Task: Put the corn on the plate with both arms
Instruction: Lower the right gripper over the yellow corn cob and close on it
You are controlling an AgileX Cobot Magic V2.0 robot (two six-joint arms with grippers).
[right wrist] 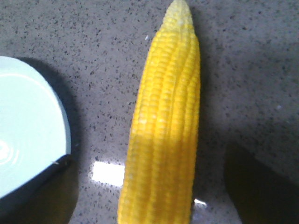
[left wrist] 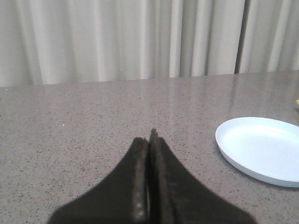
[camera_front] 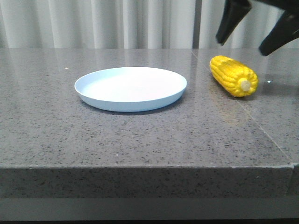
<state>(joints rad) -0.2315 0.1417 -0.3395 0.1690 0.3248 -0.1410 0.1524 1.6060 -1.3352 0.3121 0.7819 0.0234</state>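
Observation:
The yellow corn (camera_front: 233, 75) lies on the grey stone table to the right of the pale blue plate (camera_front: 131, 87). My right gripper (camera_front: 254, 30) hangs open above the corn, its two black fingers spread wide to either side. In the right wrist view the corn (right wrist: 166, 126) lies lengthwise between the fingers (right wrist: 261, 186), apart from both, and the plate (right wrist: 28, 140) shows beside it. My left gripper (left wrist: 149, 140) is shut and empty over bare table, with the plate (left wrist: 261, 149) off to one side. The left gripper does not show in the front view.
The table's front edge (camera_front: 140, 168) runs across the front view. A seam (camera_front: 261, 130) in the stone runs near the corn. Pale curtains (camera_front: 93, 23) hang behind the table.

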